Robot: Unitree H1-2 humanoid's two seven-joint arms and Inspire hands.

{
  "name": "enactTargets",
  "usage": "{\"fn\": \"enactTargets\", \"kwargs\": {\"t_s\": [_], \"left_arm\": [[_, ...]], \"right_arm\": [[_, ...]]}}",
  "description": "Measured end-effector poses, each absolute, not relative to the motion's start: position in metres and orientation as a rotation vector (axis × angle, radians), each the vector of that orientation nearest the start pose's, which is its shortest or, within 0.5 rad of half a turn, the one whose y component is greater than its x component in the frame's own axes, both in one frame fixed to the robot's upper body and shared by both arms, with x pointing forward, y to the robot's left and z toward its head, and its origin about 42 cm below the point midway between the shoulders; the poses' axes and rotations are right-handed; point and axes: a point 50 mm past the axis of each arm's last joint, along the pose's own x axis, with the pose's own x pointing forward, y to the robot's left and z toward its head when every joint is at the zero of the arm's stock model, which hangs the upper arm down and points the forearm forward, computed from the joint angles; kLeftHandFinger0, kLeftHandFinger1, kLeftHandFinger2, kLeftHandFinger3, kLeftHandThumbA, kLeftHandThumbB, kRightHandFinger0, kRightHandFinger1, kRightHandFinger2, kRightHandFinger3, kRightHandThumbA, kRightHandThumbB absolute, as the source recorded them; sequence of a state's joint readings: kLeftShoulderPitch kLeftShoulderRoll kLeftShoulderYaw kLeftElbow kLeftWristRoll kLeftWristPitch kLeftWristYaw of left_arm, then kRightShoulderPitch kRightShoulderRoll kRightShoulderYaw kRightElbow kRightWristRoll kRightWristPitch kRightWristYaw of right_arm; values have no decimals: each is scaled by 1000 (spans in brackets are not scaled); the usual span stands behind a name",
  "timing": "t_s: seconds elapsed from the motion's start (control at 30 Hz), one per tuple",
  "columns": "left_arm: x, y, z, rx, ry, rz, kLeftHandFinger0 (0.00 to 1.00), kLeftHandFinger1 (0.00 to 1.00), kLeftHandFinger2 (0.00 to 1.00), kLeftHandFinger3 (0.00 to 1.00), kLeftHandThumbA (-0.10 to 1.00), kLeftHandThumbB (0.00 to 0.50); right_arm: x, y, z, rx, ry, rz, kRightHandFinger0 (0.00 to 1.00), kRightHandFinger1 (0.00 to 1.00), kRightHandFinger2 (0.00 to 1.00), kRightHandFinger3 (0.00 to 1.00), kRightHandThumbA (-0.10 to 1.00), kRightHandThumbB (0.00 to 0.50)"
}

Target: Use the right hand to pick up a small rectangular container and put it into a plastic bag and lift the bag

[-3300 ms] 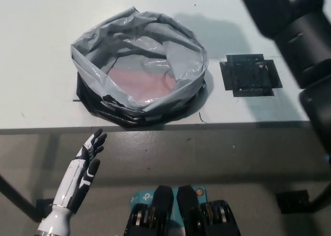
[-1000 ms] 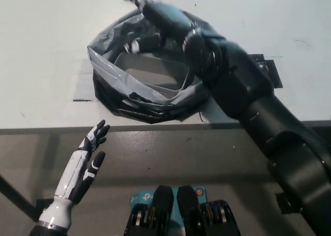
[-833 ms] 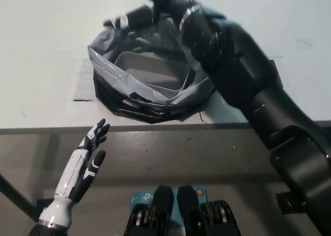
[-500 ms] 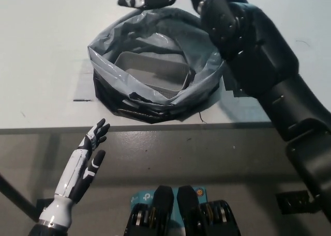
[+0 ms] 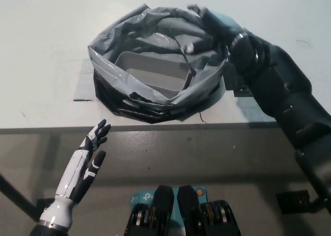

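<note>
A grey plastic bag (image 5: 111,71) stands open on the white table (image 5: 41,50), its sides crumpled. A small pale rectangular container (image 5: 150,73) lies at the bottom of it. My black right hand (image 5: 212,24) is at the bag's far right rim, with the arm running back to the lower right. The folds hide whether it grips the plastic. My white left hand (image 5: 85,163) rests open below the table's front edge, at the lower left, away from the bag.
A black taped square (image 5: 240,86) lies on the table just right of the bag, mostly under my right arm. A short black tape mark (image 5: 81,99) sits left of the bag. The table's front edge (image 5: 51,126) runs just before the bag.
My right hand has come down from high above the bag to the right rim. The container stays in the bag. The left hand has not moved.
</note>
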State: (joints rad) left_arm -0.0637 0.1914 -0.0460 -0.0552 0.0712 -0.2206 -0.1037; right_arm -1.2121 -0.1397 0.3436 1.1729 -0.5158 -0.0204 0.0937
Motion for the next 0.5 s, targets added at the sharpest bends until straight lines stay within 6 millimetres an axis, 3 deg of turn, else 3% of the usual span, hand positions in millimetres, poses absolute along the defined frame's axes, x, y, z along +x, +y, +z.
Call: {"fn": "enactTargets", "kwargs": {"t_s": [0.2,0.5], "left_arm": [[296,245,141,271,-310,-189,1000,1000,1000,1000,948,251],[296,245,141,272,-309,-189,1000,1000,1000,1000,951,244]], "right_arm": [[581,-144,279,-1053,-6,315,1000,1000,1000,1000,936,500],[581,-149,274,-1050,13,300,1000,1000,1000,1000,901,500]]}}
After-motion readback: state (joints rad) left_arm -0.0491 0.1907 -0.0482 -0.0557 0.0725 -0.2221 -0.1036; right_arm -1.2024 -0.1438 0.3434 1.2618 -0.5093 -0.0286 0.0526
